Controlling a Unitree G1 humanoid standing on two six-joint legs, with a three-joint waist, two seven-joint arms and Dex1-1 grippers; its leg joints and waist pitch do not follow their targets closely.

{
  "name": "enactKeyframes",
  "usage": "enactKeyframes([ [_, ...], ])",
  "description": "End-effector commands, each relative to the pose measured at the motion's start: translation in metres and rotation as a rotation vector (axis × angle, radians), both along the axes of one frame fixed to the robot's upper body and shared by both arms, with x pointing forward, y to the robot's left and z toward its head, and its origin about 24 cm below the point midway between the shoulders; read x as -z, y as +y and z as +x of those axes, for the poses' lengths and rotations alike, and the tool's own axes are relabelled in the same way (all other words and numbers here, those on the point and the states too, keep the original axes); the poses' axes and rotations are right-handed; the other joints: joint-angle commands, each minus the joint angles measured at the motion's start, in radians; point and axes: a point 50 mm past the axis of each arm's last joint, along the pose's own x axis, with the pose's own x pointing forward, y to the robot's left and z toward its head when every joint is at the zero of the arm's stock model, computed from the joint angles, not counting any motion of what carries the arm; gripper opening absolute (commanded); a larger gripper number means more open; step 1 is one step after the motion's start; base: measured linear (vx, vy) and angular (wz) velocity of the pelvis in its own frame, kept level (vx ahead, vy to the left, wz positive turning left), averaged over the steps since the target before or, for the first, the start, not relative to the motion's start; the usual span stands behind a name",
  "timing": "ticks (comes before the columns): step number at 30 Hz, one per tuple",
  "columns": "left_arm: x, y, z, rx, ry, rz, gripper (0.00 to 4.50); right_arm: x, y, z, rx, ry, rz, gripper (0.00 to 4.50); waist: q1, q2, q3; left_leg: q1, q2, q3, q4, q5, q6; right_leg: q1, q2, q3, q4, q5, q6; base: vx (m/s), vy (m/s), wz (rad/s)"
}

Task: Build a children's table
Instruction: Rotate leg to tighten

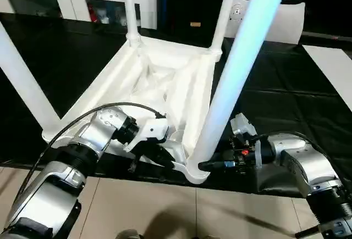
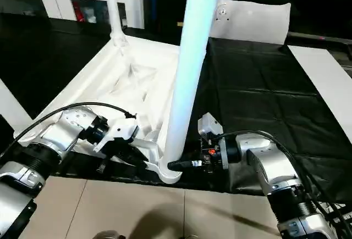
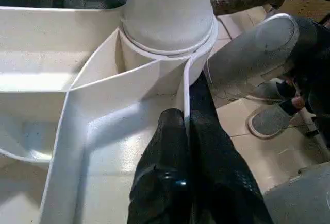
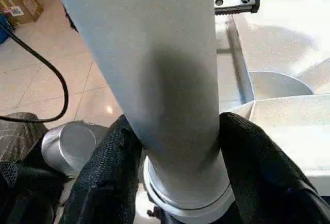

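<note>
The right gripper (image 4: 175,147) clamps the long white tapered plastic leg (image 1: 231,79) just above its near corner socket; the left gripper (image 3: 186,131) pinches the upturned white ribbed plastic tabletop's (image 1: 165,79) rim. If the left grip slips, the tabletop could shift and the leg jam crooked.

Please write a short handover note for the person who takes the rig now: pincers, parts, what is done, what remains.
Left pincer: shut on a thin rib of the tabletop, beside the near corner socket.
Right pincer: shut on the near leg, just above that socket.
The tabletop lies upside down on the black mat; four legs stand in the corner sockets.
Left: probably check that the near leg is seated fully, release, turn the table upright.
</note>
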Motion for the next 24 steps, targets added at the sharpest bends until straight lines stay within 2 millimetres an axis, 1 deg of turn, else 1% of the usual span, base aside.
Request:
enactKeyframes([
  [1, -0.002, -0.007, -0.001, 0.078, 0.006, 0.021, 0.0, -0.005, 0.0, 0.002, -0.024, 0.005, 0.01, 1.99, -0.004, -0.004, -0.067, 0.003, 0.057, -0.01, -0.065, -0.127, 0.055, 0.058, -0.091, 0.055, -0.078, -0.29, -0.157, 0.0, 0.0, 0.0],
  [3, -0.002, -0.007, -0.001, 0.075, 0.008, 0.017, 0.0, -0.005, 0.001, 0.001, -0.025, 0.008, 0.016, 1.98, -0.004, -0.005, -0.067, 0.002, 0.057, -0.01, -0.066, -0.127, 0.053, 0.059, -0.091, 0.055, -0.077, -0.293, -0.154, 0.0, 0.0, 0.0],
  [5, -0.002, -0.007, -0.001, 0.07, 0.01, 0.009, 0.0, -0.005, 0.003, 0.0, -0.024, 0.011, 0.023, 1.98, -0.004, -0.005, -0.067, 0.002, 0.057, -0.01, -0.066, -0.123, 0.053, 0.059, -0.09, 0.055, -0.076, -0.278, -0.159, 0.0, 0.0, 0.0],
  [6, -0.002, -0.008, -0.001, 0.051, 0.015, -0.01, 0.0, -0.004, 0.004, -0.002, -0.016, 0.021, 0.038, 1.98, -0.005, -0.006, -0.067, 0.002, 0.057, -0.01, -0.066, -0.124, 0.054, 0.058, -0.09, 0.056, -0.076, -0.277, -0.16, 0.0, 0.0, 0.0],
  [7, -0.002, -0.01, 0.0, 0.024, 0.02, -0.034, 0.0, -0.004, 0.006, -0.004, -0.001, 0.034, 0.056, 1.98, -0.004, -0.005, -0.067, 0.002, 0.057, -0.01, -0.065, -0.119, 0.053, 0.06, -0.091, 0.056, -0.075, -0.271, -0.162, 0.0, 0.0, 0.0],
  [8, -0.002, -0.013, 0.001, -0.014, 0.024, -0.069, 0.0, -0.003, 0.008, -0.006, 0.025, 0.047, 0.079, 1.98, -0.003, -0.007, -0.067, 0.003, 0.058, -0.009, -0.066, -0.111, 0.054, 0.06, -0.089, 0.057, -0.073, -0.255, -0.163, 0.0, 0.0, 0.0],
  [9, -0.003, -0.017, 0.003, -0.058, 0.027, -0.103, 0.0, -0.001, 0.011, -0.008, 0.062, 0.06, 0.099, 1.98, -0.004, -0.007, -0.066, 0.003, 0.058, -0.008, -0.066, -0.114, 0.056, 0.058, -0.09, 0.058, -0.075, -0.258, -0.162, 0.0, 0.0, 0.0],
  [10, -0.003, -0.021, 0.004, -0.105, 0.017, -0.121, 0.0, 0.002, 0.016, -0.008, 0.132, 0.057, 0.108, 1.98, -0.004, -0.004, -0.065, 0.004, 0.059, -0.01, -0.067, -0.119, 0.049, 0.056, -0.092, 0.058, -0.075, -0.267, -0.162, 0.0, 0.0, 0.0],
  [11, -0.003, -0.021, 0.004, -0.105, 0.017, -0.121, 0.0, 0.002, 0.016, -0.008, 0.132, 0.057, 0.108, 1.98, -0.007, -0.006, -0.063, 0.004, 0.056, -0.012, -0.07, -0.145, 0.041, 0.056, -0.093, 0.055, -0.083, -0.322, -0.148, 0.0, 0.0, 0.0],
  [12, -0.002, -0.024, 0.007, -0.151, -0.001, -0.129, 0.0, 0.006, 0.021, -0.007, 0.196, 0.048, 0.108, 1.98, -0.01, -0.011, -0.062, 0.003, 0.053, -0.012, -0.069, -0.156, 0.037, 0.057, -0.093, 0.054, -0.087, -0.36, -0.137, 0.0, 0.0, 0.0],
  [13, -0.002, -0.024, 0.007, -0.151, -0.001, -0.129, 0.0, 0.006, 0.021, -0.007, 0.196, 0.048, 0.108, 1.98, -0.012, -0.008, -0.058, 0.005, 0.052, -0.014, -0.071, -0.176, 0.028, 0.052, -0.095, 0.053, -0.096, -0.435, -0.112, 0.0, 0.0, 0.0],
  [14, 0.0, -0.028, 0.009, -0.216, -0.018, -0.122, 0.0, 0.011, 0.028, -0.005, 0.278, 0.03, 0.083, 1.98, -0.02, -0.006, -0.057, 0.006, 0.051, -0.016, -0.071, -0.194, 0.018, 0.051, -0.096, 0.053, -0.104, -0.499, -0.088, 0.0, 0.0, 0.0],
  [15, 0.0, -0.028, 0.009, -0.216, -0.018, -0.122, 0.0, 0.011, 0.028, -0.005, 0.278, 0.03, 0.083, 1.98, -0.023, -0.007, -0.056, 0.005, 0.049, -0.017, -0.071, -0.197, 0.014, 0.05, -0.095, 0.051, -0.106, -0.519, -0.08, 0.0, 0.0, 0.0],
  [16, 0.002, -0.033, 0.012, -0.286, -0.029, -0.125, 0.0, 0.015, 0.037, -0.002, 0.361, 0.026, 0.06, 1.98, -0.033, -0.01, -0.056, -0.002, 0.047, -0.022, -0.074, -0.2, 0.011, 0.057, -0.096, 0.047, -0.109, -0.551, -0.06, 0.0, 0.0, 0.0],
  [17, 0.002, -0.041, 0.016, -0.366, -0.043, -0.13, 0.0, 0.017, 0.048, 0.003, 0.457, 0.032, 0.042, 1.98, -0.043, -0.007, -0.056, -0.002, 0.049, -0.023, -0.075, -0.208, -0.002, 0.05, -0.092, 0.048, -0.108, -0.555, -0.053, 0.0, 0.0, 0.0],
  [18, 0.002, -0.052, 0.019, -0.451, -0.046, -0.145, 0.0, 0.019, 0.062, 0.01, 0.568, 0.044, 0.026, 1.97, -0.058, -0.008, -0.054, 0.003, 0.044, -0.025, -0.073, -0.233, -0.01, 0.045, -0.092, 0.043, -0.115, -0.59, -0.047, 0.0, 0.0, 0.0],
  [19, 0.001, -0.056, 0.02, -0.48, -0.043, -0.153, 0.0, 0.019, 0.066, 0.012, 0.606, 0.048, 0.02, 1.95, -0.067, -0.009, -0.052, 0.002, 0.043, -0.025, -0.073, -0.239, -0.017, 0.043, -0.091, 0.043, -0.116, -0.606, -0.046, 0.0, 0.0, 0.0],
  [20, 0.001, -0.06, 0.02, -0.507, -0.039, -0.16, 0.0, 0.019, 0.07, 0.014, 0.643, 0.05, 0.013, 1.95, -0.077, -0.011, -0.052, 0.0, 0.036, -0.03, -0.07, -0.252, -0.021, 0.046, -0.094, 0.035, -0.124, -0.665, -0.026, 0.0, 0.0, 0.0],
  [21, 0.001, -0.06, 0.02, -0.507, -0.039, -0.16, 0.0, 0.019, 0.07, 0.014, 0.643, 0.05, 0.013, 1.94, -0.081, -0.01, -0.054, -0.001, 0.033, -0.029, -0.067, -0.252, -0.008, 0.049, -0.095, 0.033, -0.134, -0.686, -0.008, 0.0, 0.0, 0.0],
  [22, -0.001, -0.065, 0.022, -0.551, -0.044, -0.173, 0.0, 0.018, 0.075, 0.018, 0.689, 0.06, 0.012, 1.94, -0.079, -0.006, -0.055, 0.004, 0.035, -0.029, -0.068, -0.25, 0.001, 0.047, -0.096, 0.036, -0.136, -0.675, -0.008, 0.0, 0.0, 0.0],
  [23, -0.004, -0.072, 0.026, -0.62, -0.059, -0.19, 0.0, 0.018, 0.081, 0.023, 0.76, 0.063, 0.001, 1.94, -0.083, 0.001, -0.056, 0.007, 0.041, -0.029, -0.073, -0.242, 0.013, 0.044, -0.093, 0.038, -0.133, -0.616, -0.031, 0.0, 0.0, 0.0],
  [24, -0.006, -0.078, 0.028, -0.671, -0.071, -0.204, 0.0, 0.017, 0.086, 0.027, 0.816, 0.067, -0.007, 1.94, -0.088, -0.002, -0.056, 0.005, 0.043, -0.029, -0.076, -0.245, 0.014, 0.044, -0.089, 0.036, -0.129, -0.573, -0.052, 0.0, 0.0, 0.0],
])
